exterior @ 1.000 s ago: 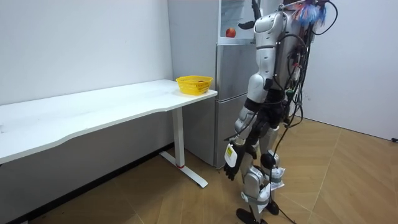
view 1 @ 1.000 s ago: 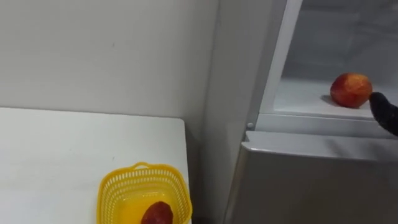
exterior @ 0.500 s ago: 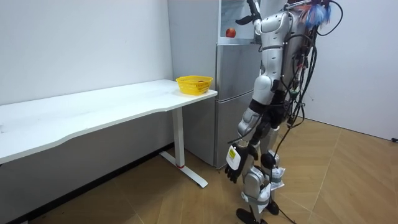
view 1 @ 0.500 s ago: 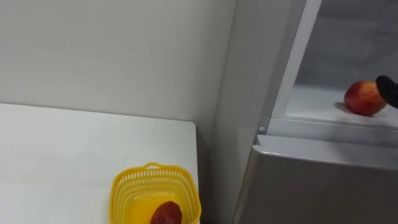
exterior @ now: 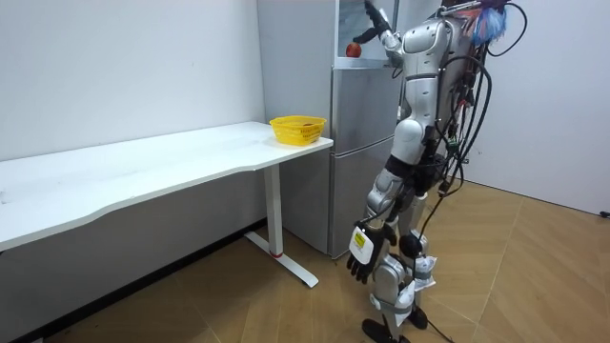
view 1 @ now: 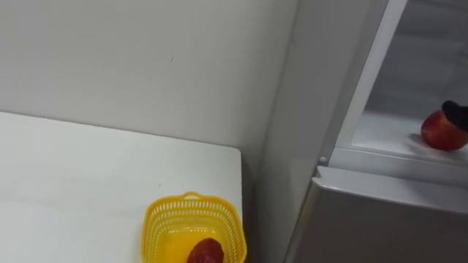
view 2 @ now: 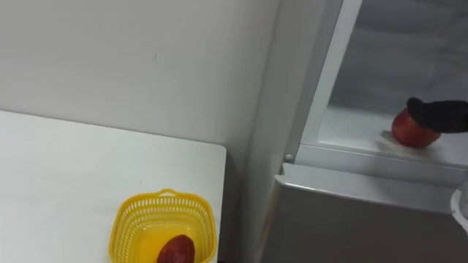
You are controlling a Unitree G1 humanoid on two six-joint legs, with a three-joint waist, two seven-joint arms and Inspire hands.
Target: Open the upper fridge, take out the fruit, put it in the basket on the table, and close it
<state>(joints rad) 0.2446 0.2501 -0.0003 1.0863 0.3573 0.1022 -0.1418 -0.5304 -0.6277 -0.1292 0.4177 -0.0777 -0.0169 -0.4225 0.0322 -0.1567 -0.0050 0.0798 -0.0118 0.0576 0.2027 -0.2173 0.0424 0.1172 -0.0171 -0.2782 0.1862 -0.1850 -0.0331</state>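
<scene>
A red apple (view 2: 412,130) lies on the white shelf (view 2: 351,123) of the open upper fridge, near its front edge. My right hand (view 2: 439,114) comes in from the right, its dark fingers stretched over the apple's top and touching it. In the room view I stand upright before the fridge, right hand (exterior: 375,19) raised to the apple (exterior: 354,49). My left hand (exterior: 360,257) hangs relaxed by my thigh.
A yellow basket (view 2: 124,219) holding a dark red fruit (view 2: 176,250) stands at the white table's (view 2: 58,168) corner beside the fridge. The lower fridge door (view 2: 351,219) is closed under the shelf. The fridge frame (view 2: 322,88) borders the opening's left side.
My right hand has moved from beside the apple onto its top. The eye view has swung left, so the fridge sits further right. The left hand hangs at the same height.
</scene>
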